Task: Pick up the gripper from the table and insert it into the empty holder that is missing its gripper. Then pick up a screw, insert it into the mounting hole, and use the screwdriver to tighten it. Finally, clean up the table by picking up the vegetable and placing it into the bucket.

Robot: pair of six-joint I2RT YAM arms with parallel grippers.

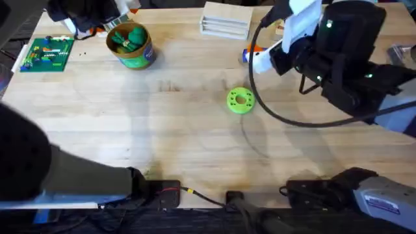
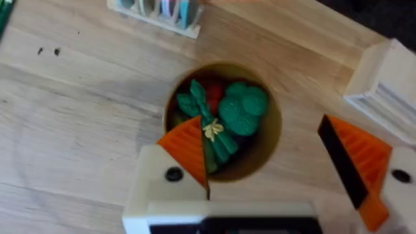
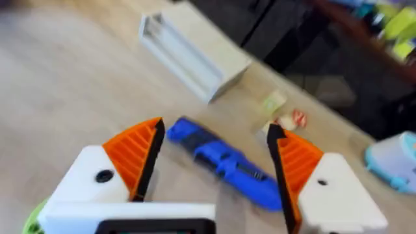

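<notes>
The bucket stands at the far left of the table with green and red toys in it. My left gripper hangs open just above it. In the left wrist view its orange ribbed fingers frame the bucket, where a dark-green leafy vegetable lies among other toys. The blue screwdriver lies on the table just right of centre, towards the back. My right gripper hovers open over it, and the screwdriver lies between its orange pads. No bare holder or loose gripper piece is in view.
A lime-green disc with holes lies mid-table. A white slotted box sits at the back, and a green circuit board at the far left edge. Two small dark specks lie near the bucket. A black cable loops beside the disc.
</notes>
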